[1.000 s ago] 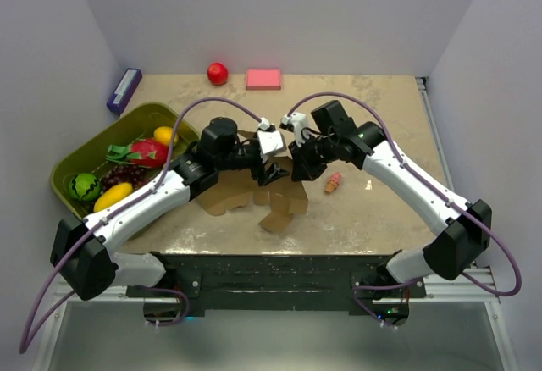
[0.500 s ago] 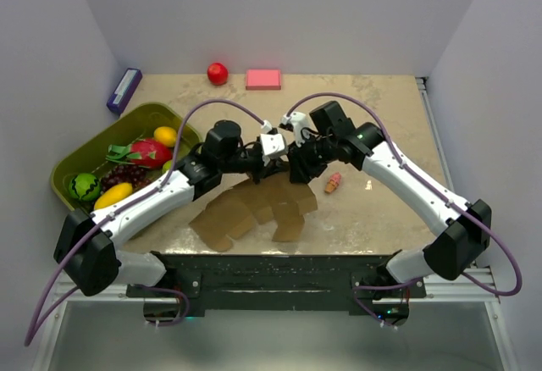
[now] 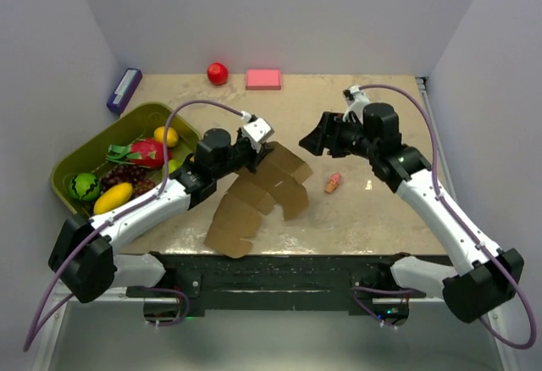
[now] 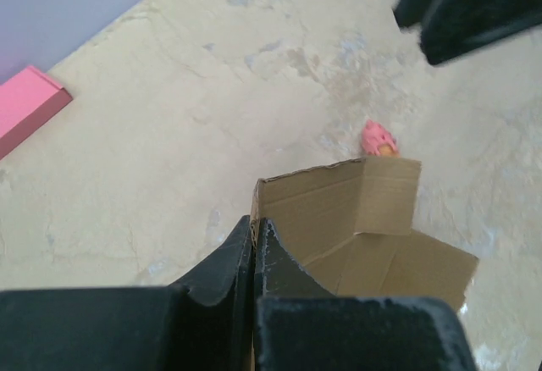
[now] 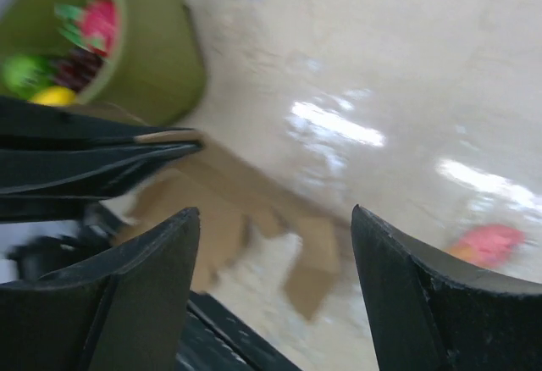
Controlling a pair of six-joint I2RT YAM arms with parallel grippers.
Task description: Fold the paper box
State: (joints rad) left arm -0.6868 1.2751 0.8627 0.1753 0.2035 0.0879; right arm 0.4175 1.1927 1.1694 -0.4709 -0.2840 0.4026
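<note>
1. Near the centre of the top view, the paper box (image 3: pixel 254 197) hangs from the left gripper as a creased brown die-cut sheet. Its flaps spread from the middle of the table (image 3: pixel 373 218) down toward the lower edge of the tabletop.
2. At the sheet's upper end sits the left gripper (image 3: pixel 251 156). In the left wrist view its fingers (image 4: pixel 220 269) are pressed together at the bottom centre of the frame and pinch one edge of the cardboard. A creased panel of the paper box (image 4: pixel 364 218) runs off to the right from them.
3. Right of centre in the top view, the right gripper (image 3: pixel 312 141) hovers apart from the sheet. Its jaws are spread wide with nothing between them. In the right wrist view only blurred tabletop and cardboard show in the gap between its two fingers (image 5: pixel 127 295).
4. A small pink and orange toy (image 3: pixel 334 184) lies on the table just right of the sheet, below the right gripper.
5. At the left of the frame a green tray (image 3: pixel 80 157) holds toy fruit (image 3: pixel 127 163).
6. A purple box (image 3: pixel 124 90) lies at the upper left.
7. A red ball (image 3: pixel 218 73) and a pink block (image 3: pixel 263 79) sit side by side along the table's top edge.
</note>
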